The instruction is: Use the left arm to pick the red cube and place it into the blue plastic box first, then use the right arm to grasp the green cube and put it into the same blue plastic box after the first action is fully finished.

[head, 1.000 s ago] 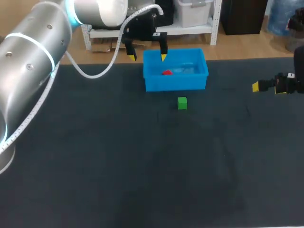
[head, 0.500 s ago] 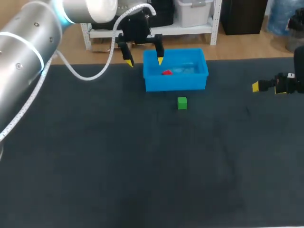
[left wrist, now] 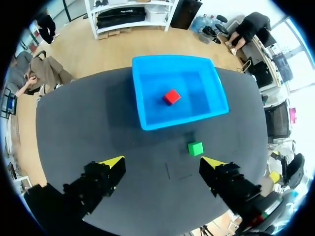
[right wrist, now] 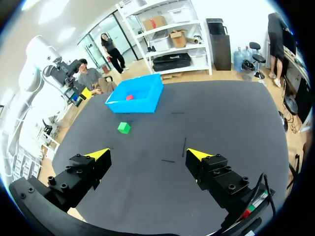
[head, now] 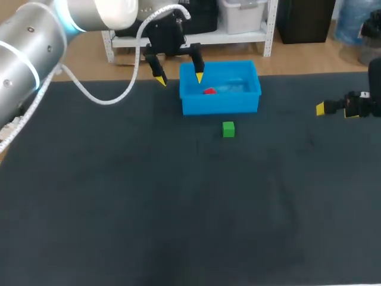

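Note:
The red cube [head: 209, 91] [left wrist: 172, 96] lies inside the blue plastic box [head: 220, 109] [left wrist: 139, 103] at the far middle of the table. In front of the box, the green cube [head: 228, 129] [left wrist: 195, 148] rests on the dark mat. My left gripper [head: 179, 78] [left wrist: 162, 162] hangs open and empty above the box's left rim. Well off to the right, my right gripper [head: 324, 109] [right wrist: 147, 153] is open and empty. From there the green cube [right wrist: 123, 128], the box [right wrist: 147, 105] and the red cube [right wrist: 130, 97] lie to the left.
The dark mat [head: 178, 202] covers the whole table, with thin dark marks on it near the green cube. A white cable [head: 107, 98] loops down from my left arm over the table's back left. My left arm [right wrist: 44, 64] shows beyond the box in the right wrist view.
My left arm has swung back toward the left, and its open gripper has shifted slightly left over the box's left rim. The cubes and the right arm have not moved.

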`<state>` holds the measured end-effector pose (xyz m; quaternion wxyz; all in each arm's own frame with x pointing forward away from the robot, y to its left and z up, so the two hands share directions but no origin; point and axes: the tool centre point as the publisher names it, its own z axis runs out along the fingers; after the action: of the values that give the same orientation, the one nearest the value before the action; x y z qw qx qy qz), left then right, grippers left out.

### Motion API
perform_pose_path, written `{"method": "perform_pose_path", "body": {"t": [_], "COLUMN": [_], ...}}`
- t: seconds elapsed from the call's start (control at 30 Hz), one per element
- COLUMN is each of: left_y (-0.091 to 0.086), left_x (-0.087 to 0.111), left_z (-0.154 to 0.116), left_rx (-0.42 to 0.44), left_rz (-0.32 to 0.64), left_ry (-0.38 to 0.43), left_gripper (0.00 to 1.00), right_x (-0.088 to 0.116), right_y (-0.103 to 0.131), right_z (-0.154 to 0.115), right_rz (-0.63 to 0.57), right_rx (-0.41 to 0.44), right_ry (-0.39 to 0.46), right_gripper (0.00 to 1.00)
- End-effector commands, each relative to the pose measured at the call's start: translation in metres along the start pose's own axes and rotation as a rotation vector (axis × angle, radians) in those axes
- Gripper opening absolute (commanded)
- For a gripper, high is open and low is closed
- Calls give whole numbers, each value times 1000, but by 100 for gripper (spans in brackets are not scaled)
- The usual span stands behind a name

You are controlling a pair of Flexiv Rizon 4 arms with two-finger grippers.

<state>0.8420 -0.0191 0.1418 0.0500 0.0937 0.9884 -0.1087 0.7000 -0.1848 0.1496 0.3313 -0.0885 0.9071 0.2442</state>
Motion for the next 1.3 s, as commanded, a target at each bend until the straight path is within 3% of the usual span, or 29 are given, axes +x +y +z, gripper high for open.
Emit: {"method": "perform_pose_path", "body": {"t": [0.03,1.3], "left_y": [5,14], "left_x": [20,69], "left_z": [0,3], "left_rx": [23,169], "left_rz": [3,-45], "left_ry": [-107,-262], "left_gripper": [100,100], "right_x": [0,0], "right_y": [0,0], "right_z": [0,0], "right_rz": [0,0], "right_rx": [2,2], "right_ry": [1,1], "right_gripper": [100,100]}}
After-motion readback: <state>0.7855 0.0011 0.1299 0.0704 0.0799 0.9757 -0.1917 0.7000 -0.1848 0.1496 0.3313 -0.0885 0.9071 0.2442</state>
